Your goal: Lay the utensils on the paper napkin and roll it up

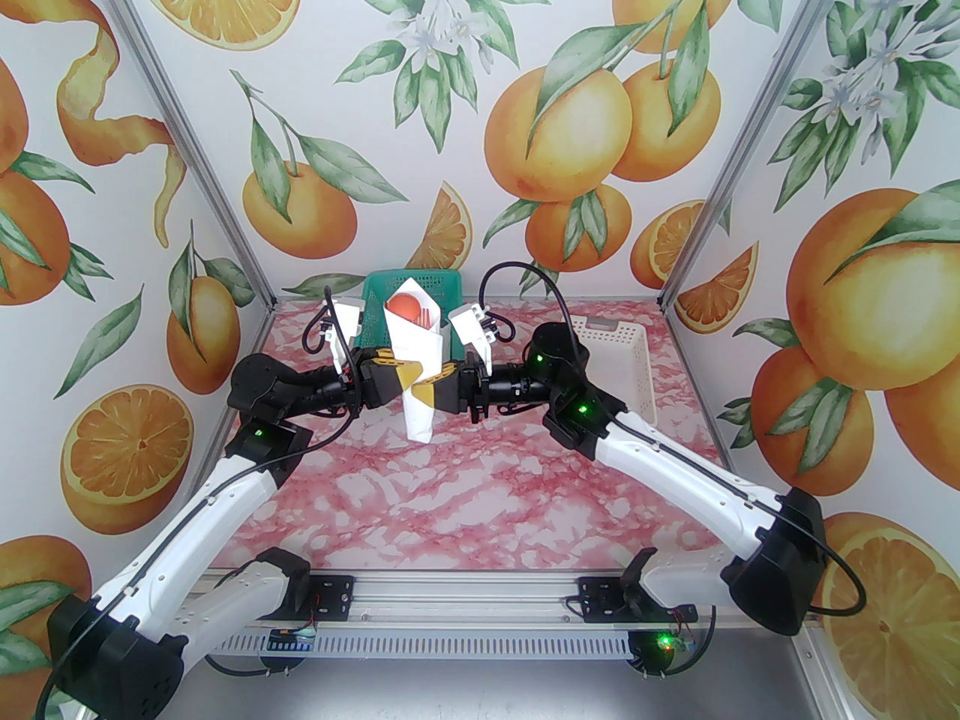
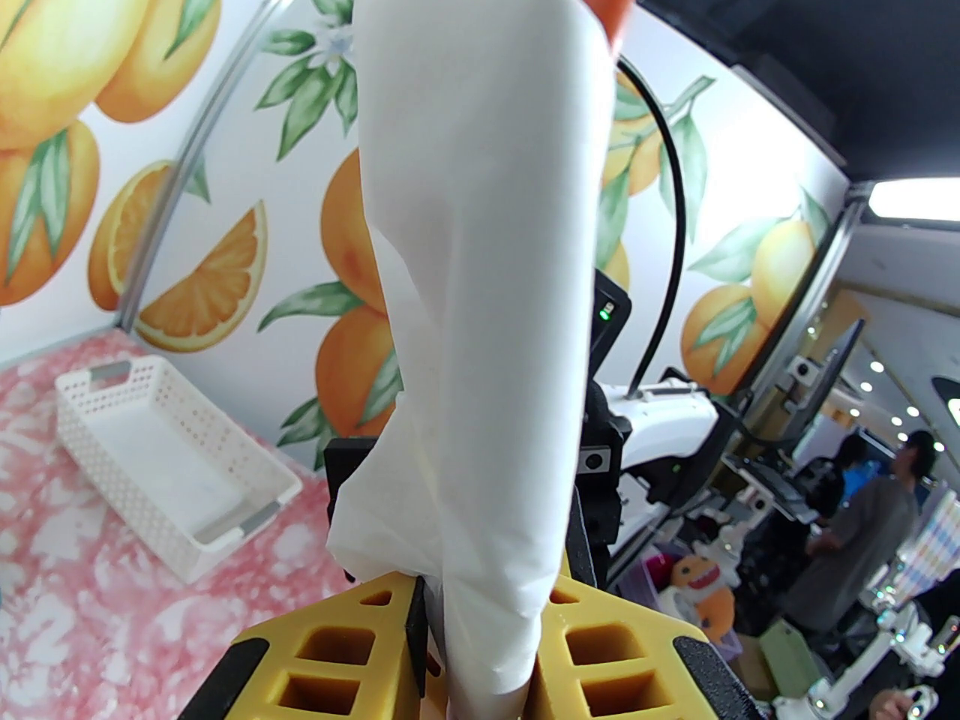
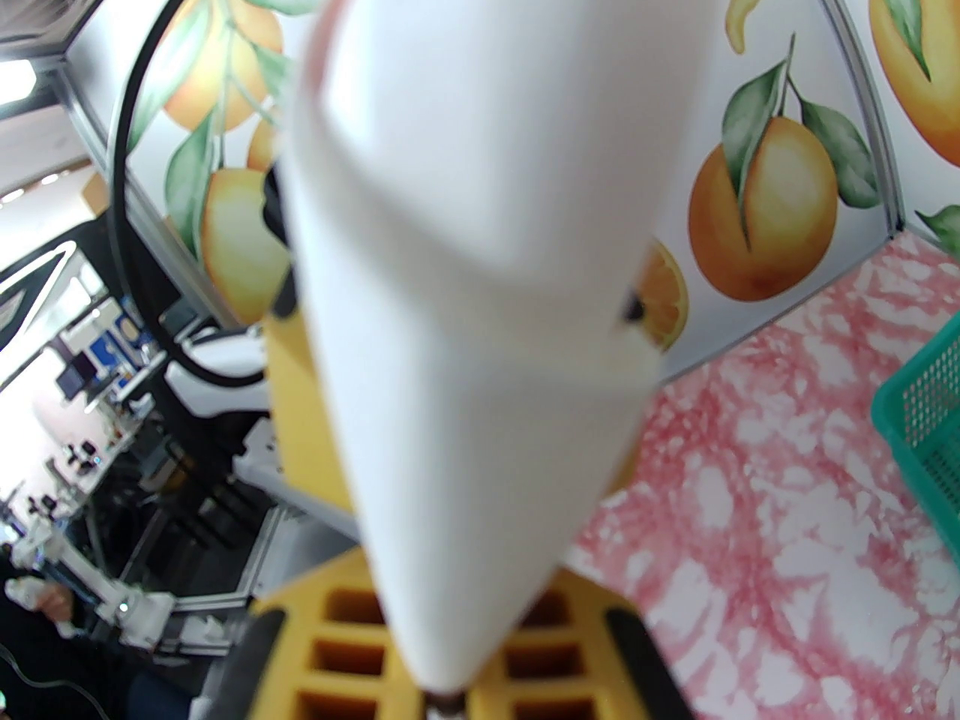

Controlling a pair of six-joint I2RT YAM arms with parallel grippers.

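Observation:
The paper napkin [image 1: 417, 394] is rolled into a white cone and hangs in the air above the table's back middle. Out of its open top stick the utensils: the orange spoon [image 1: 405, 306] and the orange fork [image 1: 429, 318]; the rest of them is wrapped inside. My left gripper [image 1: 400, 373] comes in from the left and is shut on the roll's middle. My right gripper [image 1: 436, 391] grips it from the right. In the left wrist view the napkin [image 2: 480, 267] rises between the yellow fingers [image 2: 337, 653]. The right gripper [image 3: 450, 657] pinches the cone's middle.
A green basket [image 1: 444, 282] stands behind the roll at the back wall, also seen as the green basket [image 3: 926, 417] in the right wrist view. A white perforated basket [image 1: 626, 357] sits at the back right. The pink marbled tabletop [image 1: 465, 499] lies bare below the arms.

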